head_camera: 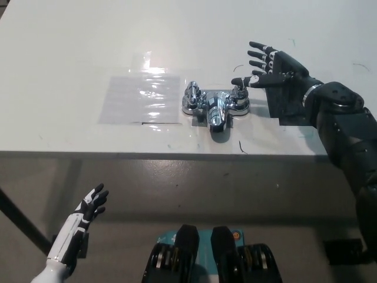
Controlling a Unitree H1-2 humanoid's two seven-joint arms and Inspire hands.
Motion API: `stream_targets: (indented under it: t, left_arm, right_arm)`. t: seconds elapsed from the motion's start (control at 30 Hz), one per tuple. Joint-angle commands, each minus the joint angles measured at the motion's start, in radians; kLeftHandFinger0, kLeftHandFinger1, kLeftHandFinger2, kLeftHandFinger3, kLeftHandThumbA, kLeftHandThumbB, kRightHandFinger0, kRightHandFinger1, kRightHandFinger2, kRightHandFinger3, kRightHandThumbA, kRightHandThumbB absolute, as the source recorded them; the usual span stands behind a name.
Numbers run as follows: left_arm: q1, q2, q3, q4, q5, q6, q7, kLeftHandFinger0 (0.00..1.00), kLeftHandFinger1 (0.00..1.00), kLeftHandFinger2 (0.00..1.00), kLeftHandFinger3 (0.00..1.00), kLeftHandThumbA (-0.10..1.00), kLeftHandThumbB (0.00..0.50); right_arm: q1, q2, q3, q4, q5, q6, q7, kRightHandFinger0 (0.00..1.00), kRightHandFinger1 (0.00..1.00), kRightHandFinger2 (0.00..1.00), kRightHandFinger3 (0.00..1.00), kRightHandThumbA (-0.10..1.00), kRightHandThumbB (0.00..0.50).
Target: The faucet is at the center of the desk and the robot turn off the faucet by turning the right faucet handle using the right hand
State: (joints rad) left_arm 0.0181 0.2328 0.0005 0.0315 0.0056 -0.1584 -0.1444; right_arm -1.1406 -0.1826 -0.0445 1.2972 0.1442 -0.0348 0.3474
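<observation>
A chrome faucet (215, 106) is seen mounted near the middle of the white desk (88, 47), spout pointing toward the near edge. Its right faucet handle (240, 94) is met from the far right by the black right hand (277, 68); fingers are spread apart, nothing is gripped, and one fingertip (237, 82) is held just above or against the handle top, contact uncertain. A dark patch (288, 109) is noted on the desk under that hand. A clear plastic sheet (141, 99) lies left of the faucet. The white left hand (87, 206) is held below the desk edge at lower left, fingers apart, empty.
</observation>
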Motion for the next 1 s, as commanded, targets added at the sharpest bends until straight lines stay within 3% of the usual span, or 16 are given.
stream_targets:
  t: [0.0,0.1,0.27,0.5,0.83,0.97]
  left_arm:
    - [-0.023,0.017,0.000,-0.020,0.005,-0.029,-0.010,1.00,1.00,1.00,1.00,1.00,0.456]
    - [-0.023,0.019,0.002,-0.020,0.000,-0.027,-0.013,1.00,1.00,1.00,1.00,1.00,0.453]
    - [-0.023,0.019,0.002,-0.018,0.001,-0.039,-0.013,1.00,1.00,1.00,1.00,1.00,0.439]
    - [-0.024,0.015,0.005,-0.023,-0.004,-0.024,-0.010,1.00,1.00,1.00,1.00,1.00,0.461]
    - [-0.028,0.023,0.006,-0.025,0.000,-0.027,-0.012,1.00,1.00,1.00,1.00,1.00,0.441]
    - [-0.029,0.022,0.007,-0.019,-0.008,-0.042,-0.016,1.00,1.00,1.00,1.00,1.00,0.417]
  right_arm:
    - [-0.029,0.025,-0.010,-0.010,0.010,-0.046,0.043,1.00,1.00,1.00,1.00,1.00,0.440]
    - [-0.017,0.033,-0.014,-0.017,0.016,-0.051,0.059,1.00,1.00,1.00,1.00,1.00,0.467]
    - [0.005,0.048,-0.042,-0.041,0.043,-0.056,0.093,1.00,1.00,1.00,1.00,1.00,0.457]
    - [0.035,0.074,-0.058,-0.074,0.044,-0.053,0.086,1.00,1.00,1.00,1.00,1.00,0.451]
    - [0.098,0.094,-0.028,-0.193,0.034,-0.048,0.128,1.00,1.00,1.00,1.00,1.00,0.461]
    - [0.127,0.102,-0.018,-0.286,0.037,-0.004,0.120,1.00,1.00,1.00,1.00,1.00,0.439]
